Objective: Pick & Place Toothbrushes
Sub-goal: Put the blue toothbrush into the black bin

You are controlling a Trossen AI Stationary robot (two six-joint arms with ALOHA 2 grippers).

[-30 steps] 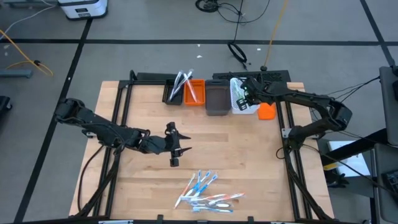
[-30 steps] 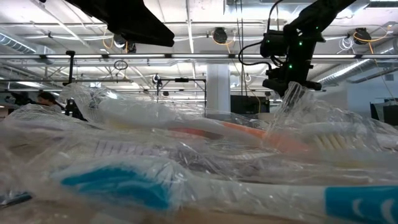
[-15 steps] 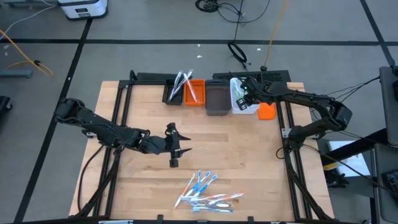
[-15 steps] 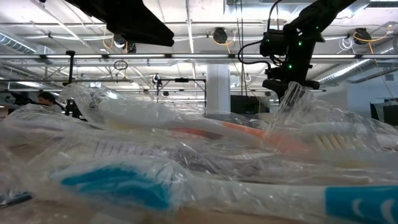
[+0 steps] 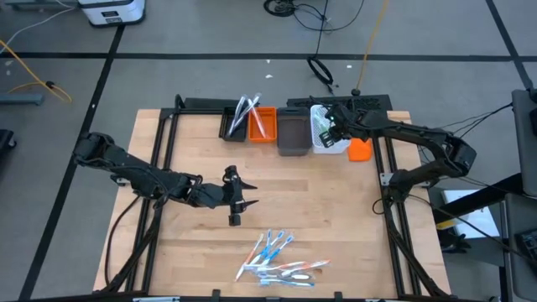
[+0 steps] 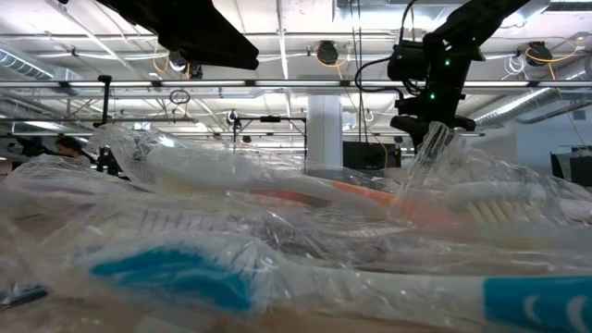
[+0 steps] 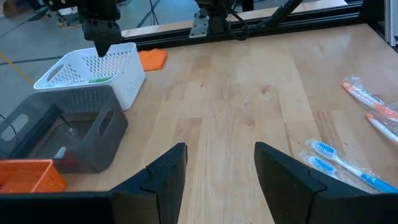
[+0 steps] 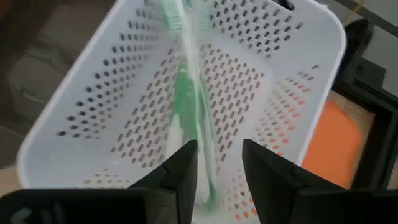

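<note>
The left gripper (image 5: 237, 200) is held open over bare table (image 5: 336, 201), left of centre. Wrapped toothbrushes (image 5: 277, 258) are piled near the front edge. The right gripper (image 8: 214, 171) is parted above the white basket (image 8: 292, 74), two green toothbrushes (image 8: 186, 112) inside.

We see four bins (image 5: 284, 130) in a row at the table's (image 5: 336, 218) far edge, toothbrushes (image 5: 277, 256) heaped near its front edge, two toothbrushes (image 8: 189, 118) inside the rightmost bin (image 5: 325, 134).
</note>
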